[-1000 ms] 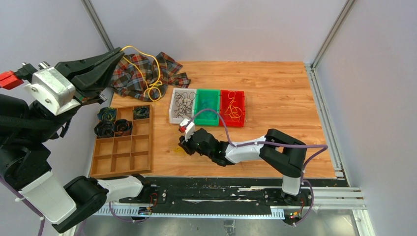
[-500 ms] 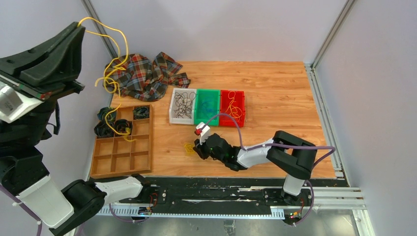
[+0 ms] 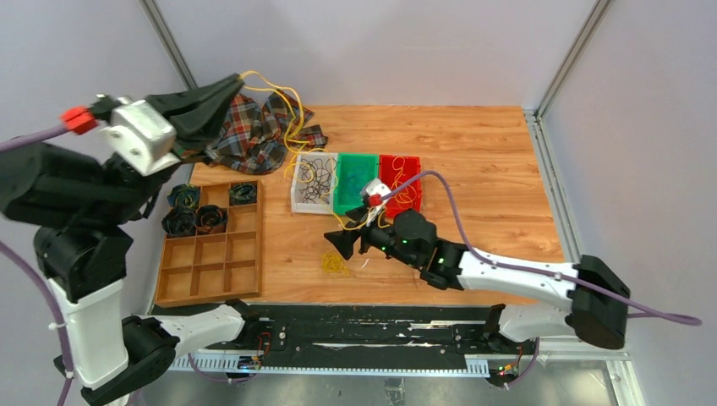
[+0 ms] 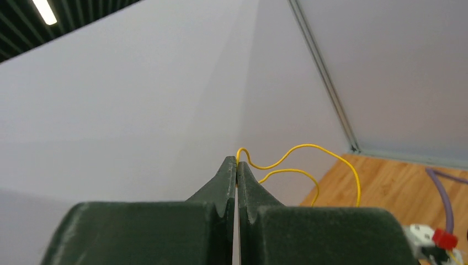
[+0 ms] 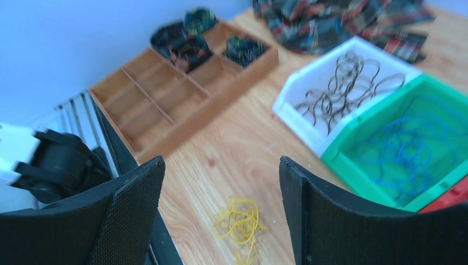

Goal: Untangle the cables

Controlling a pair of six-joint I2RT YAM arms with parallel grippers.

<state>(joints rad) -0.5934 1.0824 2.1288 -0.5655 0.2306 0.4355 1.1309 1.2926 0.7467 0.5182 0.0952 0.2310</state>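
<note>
Up at the far left, left fingers (image 3: 235, 82): pressed together on a yellow cable (image 4: 298, 147), held high above the plaid cloth (image 3: 254, 127). The strand loops down above the cloth toward the white bin (image 3: 309, 208).
Right fingers (image 3: 341, 244): spread wide and holding nothing, well above the counter (image 3: 490, 169), just right of a yellow clump (image 3: 332, 263).
Yellow clump: lying loose on bare wood near the near edge, between the wooden tray (image 3: 208, 292) and the right arm. I cannot tell whether it joins the lifted strand.
Bins: 3 in a row at mid-counter. The white one holds black loops, the green bin (image 3: 356, 156) holds blue-green ones, and the red bin (image 3: 399, 157) holds yellow.
Risk 1, snag: the lifted strand hangs in the air above the cloth folds, but if lowered it could drag the cloth along or catch on the white bin's rim and shift it.
Risk 2, slip: the wire is thread-thin and pinched only at the very tips. A sharp tug could slide it out, and it would drop back into a heap.
Risk 3, bad pick: the clump is springy and flat on the wood. If the right fingers close from the side, they may push it away or grab several loops at once, which would tighten the knot instead of freeing it.
Risk 4, mixing: slack hanging near the white bin could hook black loops and lift them out.
</note>
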